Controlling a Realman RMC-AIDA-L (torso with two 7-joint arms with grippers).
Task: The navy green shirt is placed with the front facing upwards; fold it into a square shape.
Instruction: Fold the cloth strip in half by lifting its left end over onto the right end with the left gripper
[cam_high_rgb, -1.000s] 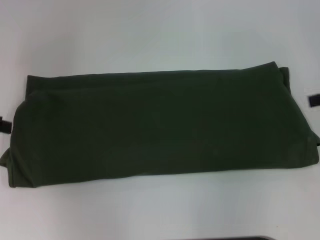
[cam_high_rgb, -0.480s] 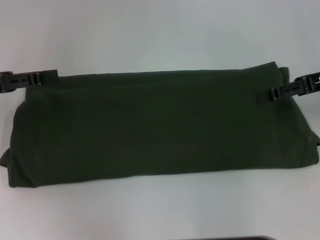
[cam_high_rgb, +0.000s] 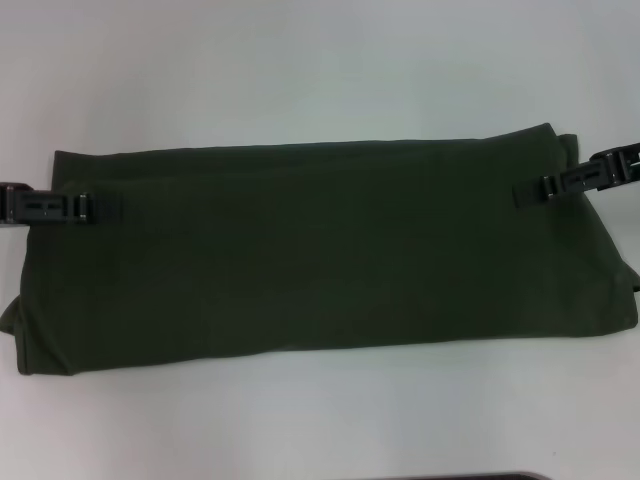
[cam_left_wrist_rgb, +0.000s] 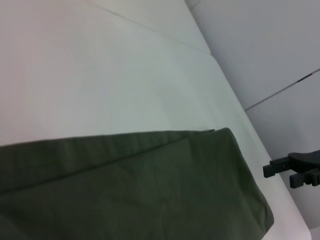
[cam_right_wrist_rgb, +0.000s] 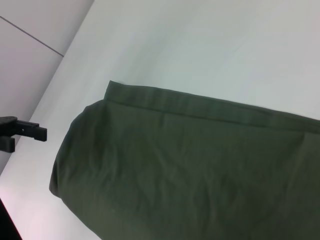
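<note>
The navy green shirt (cam_high_rgb: 320, 250) lies on the white table as a long folded band, plain side up, with no lettering showing. My left gripper (cam_high_rgb: 112, 207) reaches in from the left over the shirt's left end, just behind its middle line. In the right wrist view the left gripper (cam_right_wrist_rgb: 27, 140) shows two fingers apart, holding nothing. My right gripper (cam_high_rgb: 522, 193) reaches in over the shirt's right end near the far edge. The left wrist view shows the right gripper (cam_left_wrist_rgb: 280, 176) with its fingers apart beside the shirt (cam_left_wrist_rgb: 150, 190), not touching the cloth.
The white table (cam_high_rgb: 320, 70) extends beyond the shirt on the far and near sides. A dark edge (cam_high_rgb: 460, 477) shows at the bottom of the head view. Grey floor (cam_left_wrist_rgb: 270, 55) lies past the table's edge.
Both grippers came in from the sides over the shirt's ends. In the last half second the left gripper moved nearer, from the far corner onto the left end; the right barely moved.
</note>
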